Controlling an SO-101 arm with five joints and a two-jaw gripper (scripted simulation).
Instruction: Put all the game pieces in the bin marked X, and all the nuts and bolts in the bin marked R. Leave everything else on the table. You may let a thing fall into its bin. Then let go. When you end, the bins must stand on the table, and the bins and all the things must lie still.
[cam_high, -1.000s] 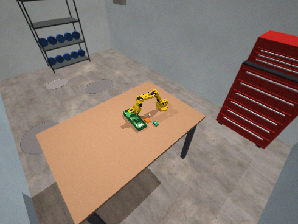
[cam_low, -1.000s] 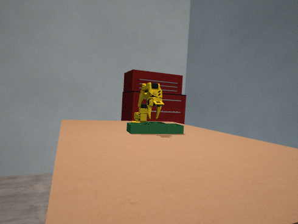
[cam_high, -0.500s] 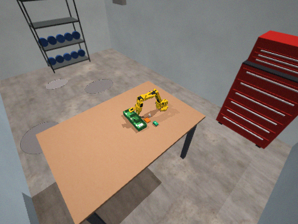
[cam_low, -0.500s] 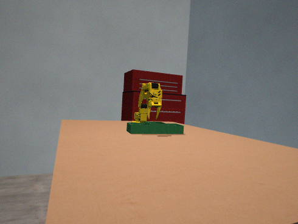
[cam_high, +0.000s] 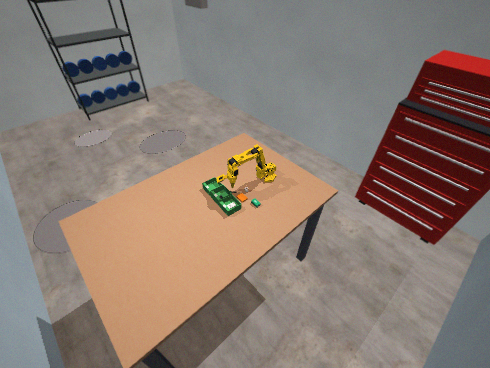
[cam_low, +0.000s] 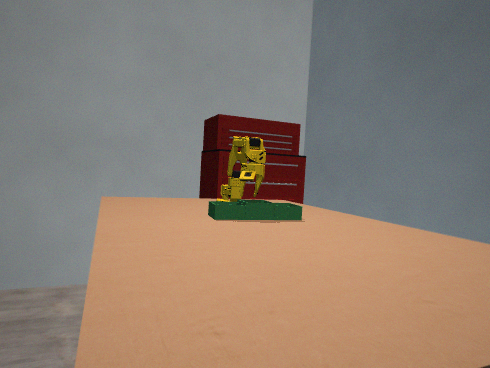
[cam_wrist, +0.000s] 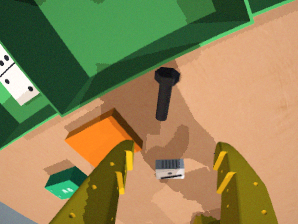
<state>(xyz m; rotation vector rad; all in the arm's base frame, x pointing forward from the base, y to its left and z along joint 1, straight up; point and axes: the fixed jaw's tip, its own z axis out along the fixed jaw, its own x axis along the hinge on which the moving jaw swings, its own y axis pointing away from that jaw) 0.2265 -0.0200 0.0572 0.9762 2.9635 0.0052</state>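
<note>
The wrist view shows what the exterior view hides behind the green bins (cam_high: 221, 195) (cam_low: 255, 211) (cam_wrist: 150, 67): a black hex-head bolt (cam_high: 234, 192) (cam_wrist: 164, 97) lies on the counter (cam_high: 150, 240) (cam_low: 275, 290) (cam_wrist: 255, 95) just beside them, its head toward their wall. The pincer (cam_high: 232, 186) (cam_low: 256, 194) (cam_wrist: 174, 146) is partly open, with nothing gripped. Also outside the bins are an orange block (cam_high: 242, 198) (cam_wrist: 97, 137), a small green box (cam_high: 256, 202) (cam_wrist: 65, 183) farther from them, and a small grey-and-white piece (cam_high: 246, 189) (cam_wrist: 170, 169), seen between the fingers in the wrist view. A white domino (cam_high: 231, 205) (cam_wrist: 20, 90) with black pips is inside one green compartment. The counter's surface is plain tan, crossed by shadows around the bins. The top view adds a mottled grey floor and, well apart from the bins, a dark shelf rack (cam_high: 120, 101) bearing blue discs (cam_high: 99, 63); a red drawer cabinet (cam_high: 425, 165) (cam_low: 250, 135) also appears in the exterior view, beyond the bins. Pale characters mark the green box, too blurred to read surely.

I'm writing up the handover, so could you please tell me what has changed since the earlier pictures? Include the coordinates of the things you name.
The gripper (cam_high: 232, 186) (cam_low: 256, 194) (cam_wrist: 175, 144) has shifted slightly toward the arm's base and turned. Nothing visibly taken or released. The green bins (cam_high: 216, 201) (cam_low: 255, 212) (cam_wrist: 75, 70) and orange piece (cam_high: 242, 198) (cam_wrist: 100, 139) look unmoved.
</note>
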